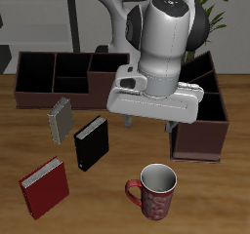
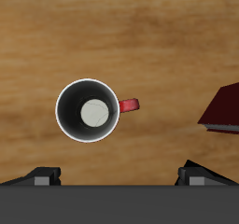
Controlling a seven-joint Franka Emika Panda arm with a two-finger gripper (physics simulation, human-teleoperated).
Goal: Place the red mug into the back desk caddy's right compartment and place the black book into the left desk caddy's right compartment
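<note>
1. The large red mug (image 1: 156, 191) with a pale speckled pattern and white inside is standing upright on the wooden surface (image 1: 107, 214), near its front edge, handle pointing toward the red hardcover book (image 1: 45, 187).
2. The pincer (image 1: 151, 121) is hanging above the surface, empty, its two fingers spread wide apart.
3. In the wrist view the mug (image 2: 89, 110) is sitting ahead of the fingertips (image 2: 44, 175), roughly between their lines, its loop handle running along the finger-to-finger axis.
4. Judging from this, the pincer is needing to travel toward the front edge and descend over the rim.
5. The small black hardcover book (image 1: 90, 142) is standing upright, untouched.
</note>
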